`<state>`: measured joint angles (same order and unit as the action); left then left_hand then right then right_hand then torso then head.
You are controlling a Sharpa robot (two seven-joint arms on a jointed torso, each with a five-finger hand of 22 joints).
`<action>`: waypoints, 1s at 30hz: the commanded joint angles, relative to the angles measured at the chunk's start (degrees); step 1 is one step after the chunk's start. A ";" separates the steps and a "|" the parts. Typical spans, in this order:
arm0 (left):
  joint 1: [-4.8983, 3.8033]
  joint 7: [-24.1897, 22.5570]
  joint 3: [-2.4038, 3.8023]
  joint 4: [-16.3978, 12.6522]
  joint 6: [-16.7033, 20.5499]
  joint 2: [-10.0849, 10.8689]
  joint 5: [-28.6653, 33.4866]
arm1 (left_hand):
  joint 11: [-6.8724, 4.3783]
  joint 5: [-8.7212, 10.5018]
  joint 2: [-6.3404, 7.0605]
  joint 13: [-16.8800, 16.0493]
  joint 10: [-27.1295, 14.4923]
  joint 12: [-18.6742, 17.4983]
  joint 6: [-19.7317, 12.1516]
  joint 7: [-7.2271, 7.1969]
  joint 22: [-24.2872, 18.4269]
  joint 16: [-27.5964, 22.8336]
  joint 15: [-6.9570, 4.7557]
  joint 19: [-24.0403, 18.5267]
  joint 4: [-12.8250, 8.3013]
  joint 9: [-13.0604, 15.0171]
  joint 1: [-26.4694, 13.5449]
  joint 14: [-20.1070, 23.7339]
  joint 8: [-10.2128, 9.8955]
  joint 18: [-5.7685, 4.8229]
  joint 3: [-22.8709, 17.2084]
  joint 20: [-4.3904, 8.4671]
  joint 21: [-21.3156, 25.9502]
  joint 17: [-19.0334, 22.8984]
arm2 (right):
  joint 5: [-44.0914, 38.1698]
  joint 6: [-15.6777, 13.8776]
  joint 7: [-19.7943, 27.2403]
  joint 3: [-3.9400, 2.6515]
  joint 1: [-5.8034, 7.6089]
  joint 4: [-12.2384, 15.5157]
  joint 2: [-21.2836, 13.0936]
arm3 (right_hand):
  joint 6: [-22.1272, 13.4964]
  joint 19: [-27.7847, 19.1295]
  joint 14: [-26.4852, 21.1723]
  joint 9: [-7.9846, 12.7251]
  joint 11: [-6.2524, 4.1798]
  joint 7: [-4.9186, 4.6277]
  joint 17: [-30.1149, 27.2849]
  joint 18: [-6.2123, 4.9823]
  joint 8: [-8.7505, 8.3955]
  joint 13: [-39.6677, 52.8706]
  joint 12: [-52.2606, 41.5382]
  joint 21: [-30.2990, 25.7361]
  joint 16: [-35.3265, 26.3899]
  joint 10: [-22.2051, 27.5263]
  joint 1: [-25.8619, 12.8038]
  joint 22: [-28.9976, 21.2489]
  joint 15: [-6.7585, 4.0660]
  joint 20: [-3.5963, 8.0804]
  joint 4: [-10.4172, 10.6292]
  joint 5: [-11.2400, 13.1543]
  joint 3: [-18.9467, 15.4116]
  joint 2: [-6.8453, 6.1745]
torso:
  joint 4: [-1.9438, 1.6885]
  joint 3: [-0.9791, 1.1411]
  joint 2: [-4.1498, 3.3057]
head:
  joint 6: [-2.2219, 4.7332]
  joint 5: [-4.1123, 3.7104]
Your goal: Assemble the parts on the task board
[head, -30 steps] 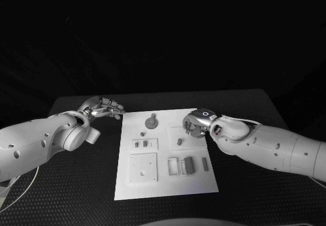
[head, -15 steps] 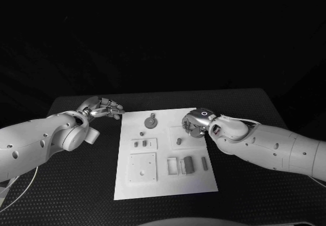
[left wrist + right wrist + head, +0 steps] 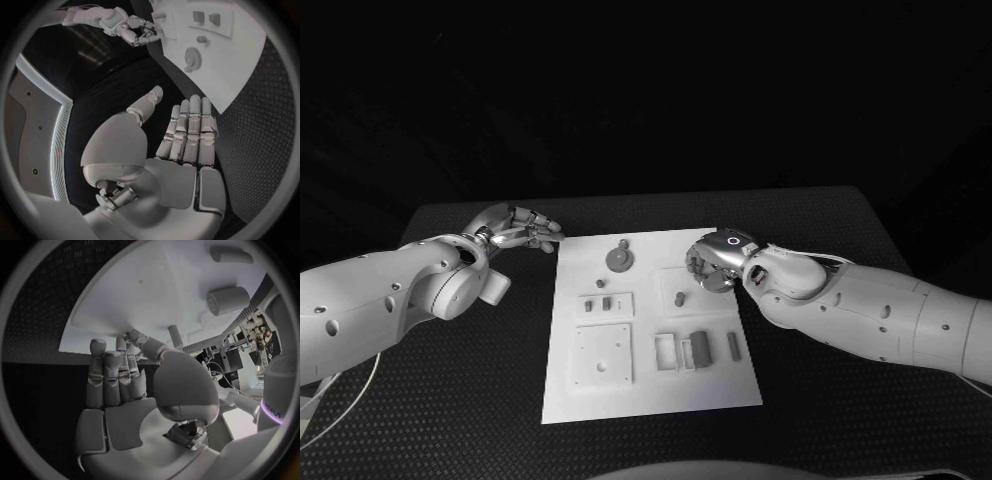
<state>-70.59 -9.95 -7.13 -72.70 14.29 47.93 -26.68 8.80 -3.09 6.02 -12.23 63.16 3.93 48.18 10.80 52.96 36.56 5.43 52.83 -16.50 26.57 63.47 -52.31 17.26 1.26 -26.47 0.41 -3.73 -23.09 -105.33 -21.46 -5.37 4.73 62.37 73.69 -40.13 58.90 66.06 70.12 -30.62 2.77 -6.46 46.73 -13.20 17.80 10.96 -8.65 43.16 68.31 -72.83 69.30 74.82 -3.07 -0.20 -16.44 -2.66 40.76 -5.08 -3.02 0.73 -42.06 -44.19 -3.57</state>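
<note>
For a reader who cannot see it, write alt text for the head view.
A white task board with small grey parts lies on a black table. The left hand hovers off its far left corner; the right hand hovers over its right side.

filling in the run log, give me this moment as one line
left hand: open, off the task board's far left corner | right hand: over board's right edge, fingers curled, holding nothing | parts: on board
</note>
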 commanded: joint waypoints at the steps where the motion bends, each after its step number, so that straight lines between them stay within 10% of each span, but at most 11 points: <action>1: -0.07 -0.32 0.03 -0.07 -0.69 -0.10 0.34 | -0.12 -0.01 -0.23 0.09 -0.43 -0.07 -0.48 0.04 -0.11 -0.41 0.14 0.05 -0.01 -0.05 -0.36 -0.45 0.17 -0.06 0.41 -0.36 -0.11 -0.08 | -0.91 2.03 -1.53 0.46 -0.61 -0.47 -0.30 | 0.41 0.44 0.42 -0.12 0.46 -0.12 0.09 -1.80 0.20 0.86 -0.17 0.36 0.21 -1.15 -0.26 0.08 -0.07 0.12 0.00 -0.16 0.52 0.40 | -0.03 0.00 0.00 | 0.03 0.03; 30: -0.07 -0.38 0.03 0.26 -0.70 -0.02 0.33 | -0.08 -0.01 -0.24 0.21 -0.52 -0.06 -0.56 0.06 -0.34 -0.64 0.16 0.05 -0.01 -0.10 -0.33 -0.49 0.20 -0.07 0.49 -0.36 -0.12 -0.32 | -0.73 0.45 -1.31 -0.49 -0.41 1.69 -1.21 | 0.77 1.03 0.91 -0.41 0.20 0.06 0.62 -1.80 0.47 1.18 -0.09 0.66 0.37 -1.78 -0.56 0.38 -0.34 0.47 0.02 -0.16 0.86 0.04 | -0.06 -0.03 0.02 | 0.23 0.33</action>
<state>-70.59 -9.92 -7.14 -72.35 14.23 47.97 -26.68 8.79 -3.09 6.02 -12.08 63.16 3.93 47.99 11.03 52.67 36.12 5.63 52.83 -16.66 26.52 63.47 -52.51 17.26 1.26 -26.31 0.41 -3.73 -23.35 -105.56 -22.10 -6.47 4.28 61.92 75.29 -41.25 59.29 67.07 70.81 -30.96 2.66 -6.46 47.29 -12.90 18.02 11.02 -8.57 43.60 68.29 -73.94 68.71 74.94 -3.33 -0.04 -16.43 -2.65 41.37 -5.67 -3.05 0.68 -42.02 -43.96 -3.25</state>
